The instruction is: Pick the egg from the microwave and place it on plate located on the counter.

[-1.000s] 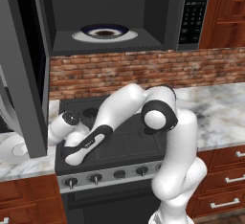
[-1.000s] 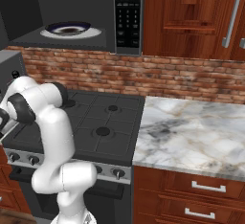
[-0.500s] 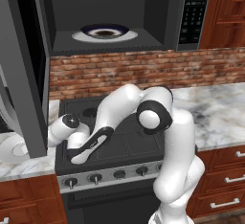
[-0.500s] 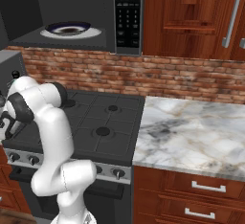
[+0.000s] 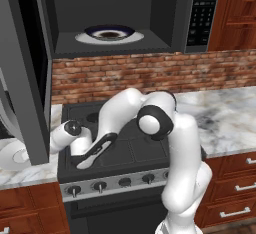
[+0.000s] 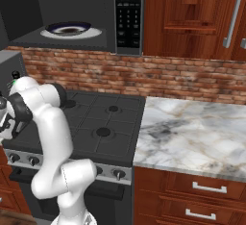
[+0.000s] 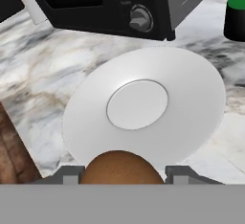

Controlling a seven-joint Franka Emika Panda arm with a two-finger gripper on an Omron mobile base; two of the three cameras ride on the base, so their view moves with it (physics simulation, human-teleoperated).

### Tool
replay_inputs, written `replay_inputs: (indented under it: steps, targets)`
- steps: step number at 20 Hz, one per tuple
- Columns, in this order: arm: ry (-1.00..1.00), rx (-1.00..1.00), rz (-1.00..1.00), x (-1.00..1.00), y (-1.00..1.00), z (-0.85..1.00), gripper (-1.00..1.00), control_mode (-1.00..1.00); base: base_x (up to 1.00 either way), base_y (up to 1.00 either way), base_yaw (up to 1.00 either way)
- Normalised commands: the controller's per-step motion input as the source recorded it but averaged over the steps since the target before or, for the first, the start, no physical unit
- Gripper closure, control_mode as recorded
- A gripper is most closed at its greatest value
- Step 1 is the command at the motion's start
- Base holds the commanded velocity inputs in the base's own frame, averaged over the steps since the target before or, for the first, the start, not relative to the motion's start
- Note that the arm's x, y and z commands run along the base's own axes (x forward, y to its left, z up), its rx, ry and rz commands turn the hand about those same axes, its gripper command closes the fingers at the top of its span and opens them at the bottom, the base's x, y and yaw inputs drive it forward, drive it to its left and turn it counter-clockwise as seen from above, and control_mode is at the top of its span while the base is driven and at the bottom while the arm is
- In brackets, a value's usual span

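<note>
At the hand view's bottom edge, the gripper (image 7: 124, 174) clamps the brown egg (image 7: 122, 168) above the white plate (image 7: 143, 106) mid-frame.

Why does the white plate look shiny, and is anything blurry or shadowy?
In the hand view the plate gleams with soft light across its rim, and the egg in the claw is cut off at the bottom. In the left base view the microwave is dark and shadowy inside. Nothing looks blurry.
</note>
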Motion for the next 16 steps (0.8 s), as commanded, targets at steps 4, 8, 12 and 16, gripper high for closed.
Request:
replay_inputs:
  steps: [4, 8, 12, 16]
  targets:
    - [0.0, 0.0, 0.0, 0.21, 0.09, 0.07, 1.0, -1.0, 0.0, 0.0, 0.0]
    - [0.0, 0.0, 0.0, 0.23, 0.15, 0.04, 1.0, -1.0, 0.0, 0.0, 0.0]
    - [0.0, 0.0, 0.0, 0.19, 0.19, 0.04, 1.0, -1.0, 0.0, 0.0, 0.0]
    - [0.0, 0.0, 0.0, 0.28, 0.16, 0.01, 1.0, -1.0, 0.0, 0.0, 0.0]
